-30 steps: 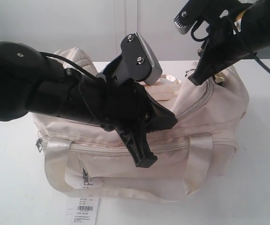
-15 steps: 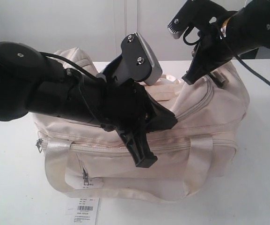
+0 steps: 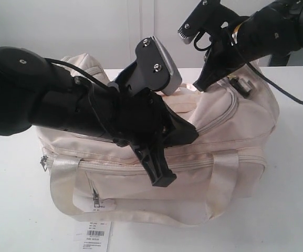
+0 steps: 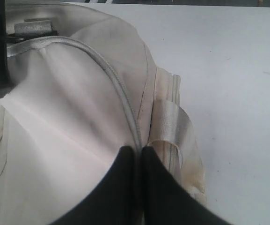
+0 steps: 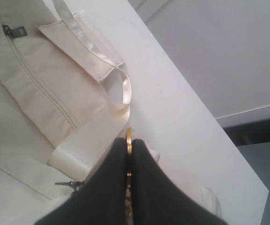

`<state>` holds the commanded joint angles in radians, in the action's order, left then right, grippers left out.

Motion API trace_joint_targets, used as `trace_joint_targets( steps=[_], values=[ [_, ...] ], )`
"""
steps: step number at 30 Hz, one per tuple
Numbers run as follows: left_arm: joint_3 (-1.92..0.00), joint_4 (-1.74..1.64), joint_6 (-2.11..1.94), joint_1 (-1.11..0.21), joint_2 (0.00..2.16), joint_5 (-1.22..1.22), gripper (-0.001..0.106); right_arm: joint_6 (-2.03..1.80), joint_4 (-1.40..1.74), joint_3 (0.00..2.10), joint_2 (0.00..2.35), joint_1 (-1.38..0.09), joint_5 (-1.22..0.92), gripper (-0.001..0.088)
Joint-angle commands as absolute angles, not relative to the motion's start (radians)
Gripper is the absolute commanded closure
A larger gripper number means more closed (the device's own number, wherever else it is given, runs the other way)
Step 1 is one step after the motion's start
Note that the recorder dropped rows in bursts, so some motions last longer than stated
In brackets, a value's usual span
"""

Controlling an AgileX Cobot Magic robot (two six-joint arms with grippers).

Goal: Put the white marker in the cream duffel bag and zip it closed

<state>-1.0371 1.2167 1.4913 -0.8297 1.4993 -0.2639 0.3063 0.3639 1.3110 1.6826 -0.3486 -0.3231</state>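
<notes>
Exterior: cream duffel bag on table, white marker nowhere visible. Left wrist: left gripper pinched closed over zip seam, could slip. Right wrist: right gripper clamped on thin gold pull; may pop off if zip binds.

The bag sits on the table, a tag lying before it and 1 handle hanging down its front.
</notes>
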Motion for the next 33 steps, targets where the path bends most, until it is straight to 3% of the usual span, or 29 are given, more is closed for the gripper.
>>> trace_joint_targets(
  steps=[10, 14, 19, 23, 24, 26, 27, 29, 33],
  values=[
    [-1.037, 1.224, 1.491, -0.83, 1.499, -0.255, 0.105, 0.286, 0.36, 1.318, 1.695, -0.32, -0.289, 0.086],
    [-1.037, 1.233, 1.491, -0.83, 1.499, -0.235, 0.105, 0.255, 0.36, 1.318, 1.695, -0.32, -0.291, 0.0682],
    [-1.037, 1.266, 1.491, -0.83, 1.499, -0.195, 0.105, 0.186, 0.349, 1.318, 1.67, -0.32, -0.302, 0.0298],
    [-1.037, 1.311, 1.447, -0.83, 1.499, -0.137, 0.104, 0.17, 0.347, 1.318, 1.591, -0.32, -0.437, 0.0265],
    [-1.037, 1.315, 1.447, -0.83, 1.499, -0.13, 0.1, 0.182, 0.335, 1.318, 1.575, -0.32, -0.485, 0.0265],
    [-1.037, 1.315, 1.433, -0.83, 1.499, -0.126, 0.078, 0.178, 0.304, 1.318, 1.527, -0.32, -0.595, 0.0265],
    [-1.037, 1.315, 1.403, -0.83, 1.499, -0.121, 0.06, 0.178, 0.288, 1.318, 1.504, -0.32, -0.668, 0.0265],
    [-1.037, 1.315, 1.329, -0.83, 1.499, -0.087, 0.041, 0.176, 0.269, 1.318, 1.47, -0.32, -0.78, 0.0275],
    [-1.037, 1.315, 1.226, -0.83, 1.482, -0.073, 0.034, 0.176, 0.182, 1.318, 1.415, -0.32, -0.92, 0.0343]
  ],
)
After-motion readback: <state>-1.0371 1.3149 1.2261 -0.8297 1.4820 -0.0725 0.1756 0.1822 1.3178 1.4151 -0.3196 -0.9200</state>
